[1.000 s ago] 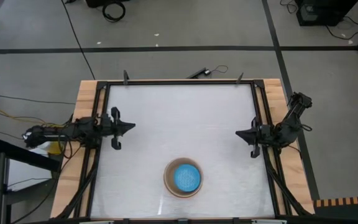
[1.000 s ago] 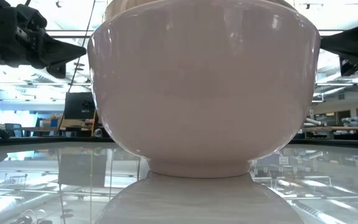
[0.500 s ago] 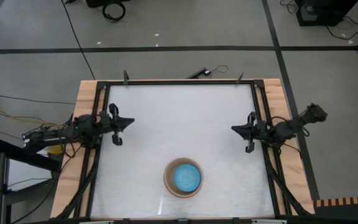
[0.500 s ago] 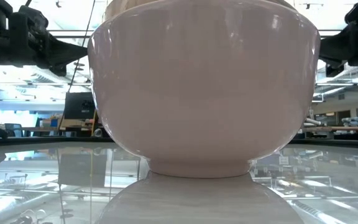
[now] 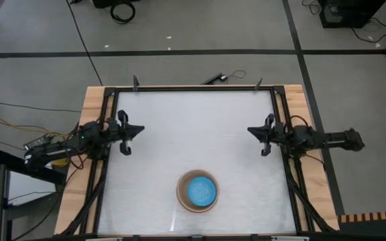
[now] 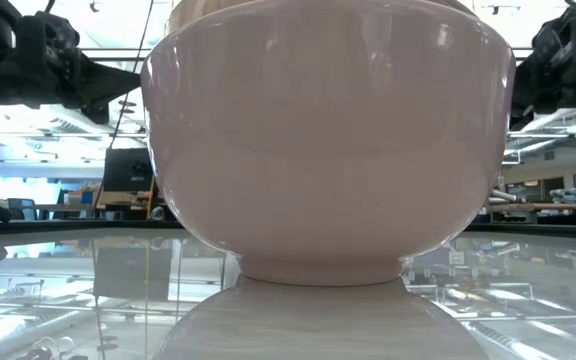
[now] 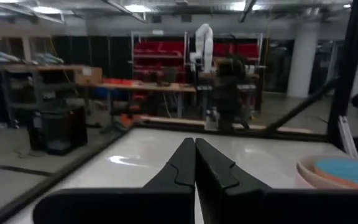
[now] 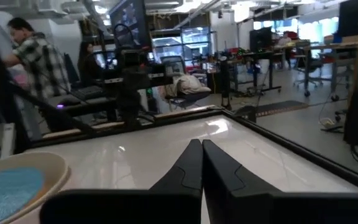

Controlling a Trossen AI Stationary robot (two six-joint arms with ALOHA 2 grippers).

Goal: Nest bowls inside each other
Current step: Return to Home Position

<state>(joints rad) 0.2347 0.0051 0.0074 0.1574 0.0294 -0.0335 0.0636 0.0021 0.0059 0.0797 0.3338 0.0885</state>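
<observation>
The bowls stand nested near the table's near edge, about midway across. A bright blue one lies innermost, with a tan rim around it. In the low view the cream-white outer bowl fills the picture and rests on its foot ring. My left gripper is shut at the table's left side, pointing level across the table. My right gripper is shut at the right side, facing it. Both are above the table and well clear of the bowls. The stack's rim shows in the left wrist view and the right wrist view.
A black frame rail runs around the white table top, with wooden boards outside it at left and right. People stand in the room beyond the table.
My right arm has swung about its base, so its gripper has moved toward the table's far edge and now points straight across at the left side. It stays shut. The bowls have not moved.
</observation>
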